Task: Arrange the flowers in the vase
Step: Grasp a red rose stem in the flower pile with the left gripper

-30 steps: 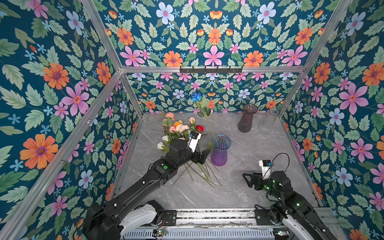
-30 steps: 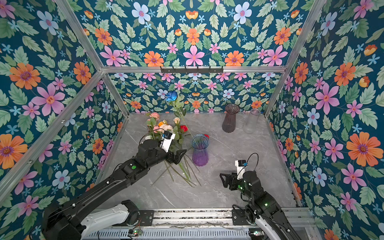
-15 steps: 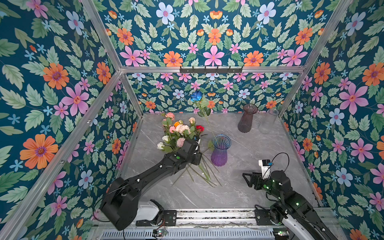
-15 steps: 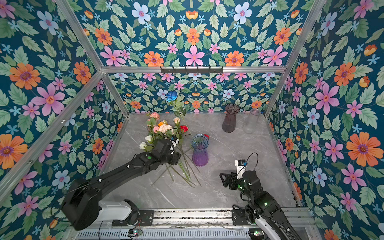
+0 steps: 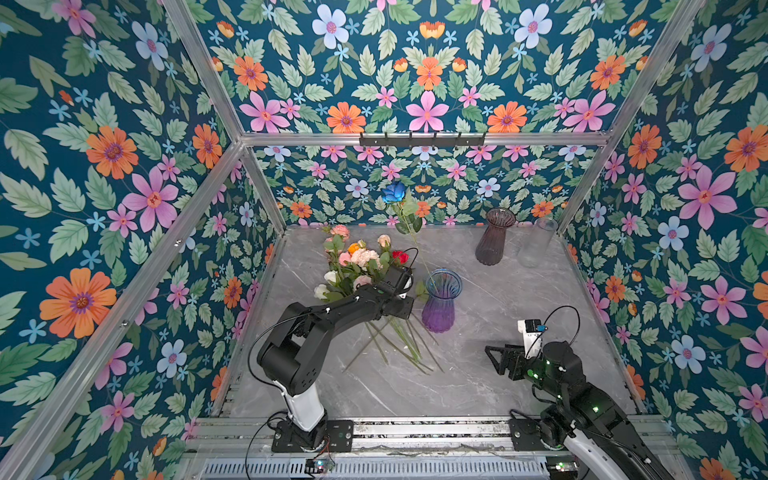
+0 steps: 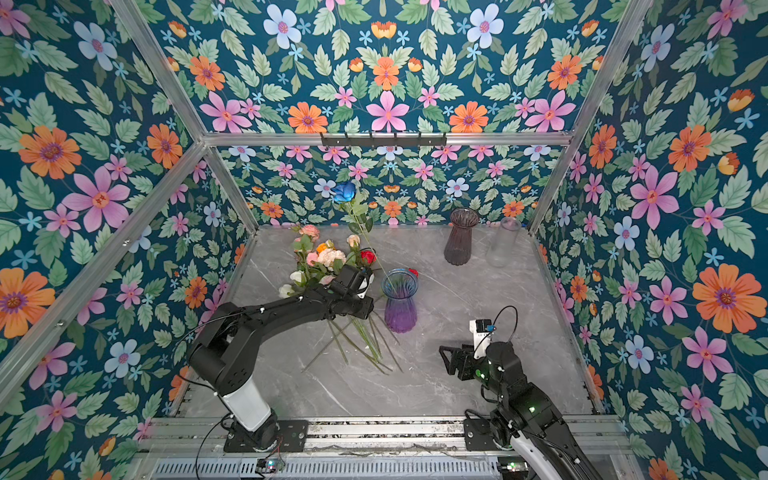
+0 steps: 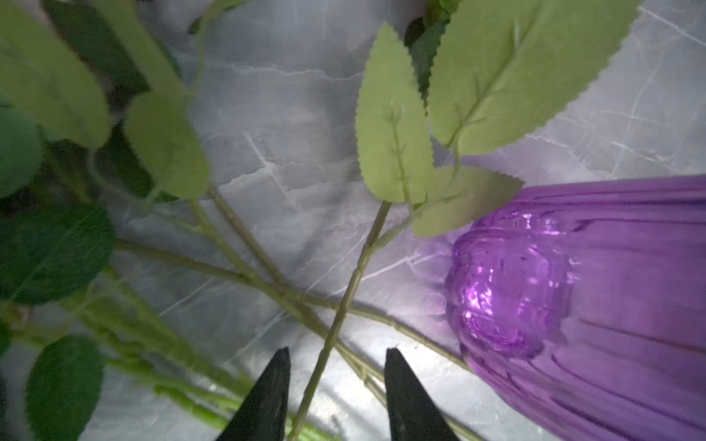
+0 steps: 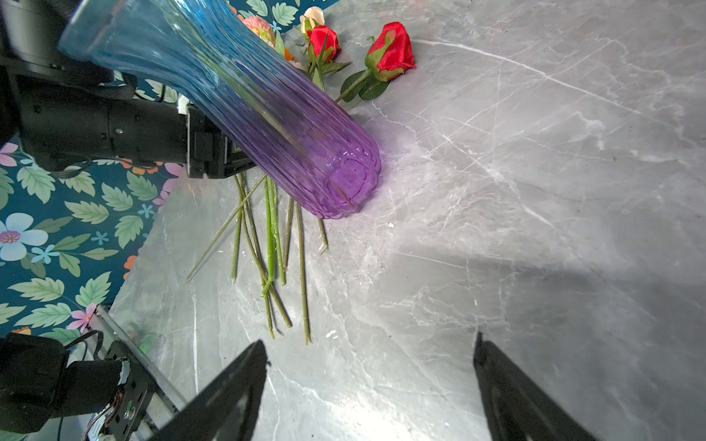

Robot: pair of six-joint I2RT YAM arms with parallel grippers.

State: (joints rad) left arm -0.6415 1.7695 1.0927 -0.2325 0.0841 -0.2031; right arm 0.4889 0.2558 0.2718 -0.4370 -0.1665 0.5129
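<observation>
Now that the left tool (image 7: 336, 353) has dropped and half-closed astride one stem (image 7: 345, 301), ungripped, a grasp of that stem seems imminent; right tool (image 8: 368, 340) stands wide, empty.

Scanning every view: no lettering, label, brand or number reads on the vase (image 5: 438, 309), flowers (image 5: 357, 259) or wallpaper (image 5: 426, 112).

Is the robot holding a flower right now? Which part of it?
No, nothing is held yet. The left gripper has its open jaws either side of one green stem, below its leaves, not touching it. The right gripper is open and empty.
</observation>
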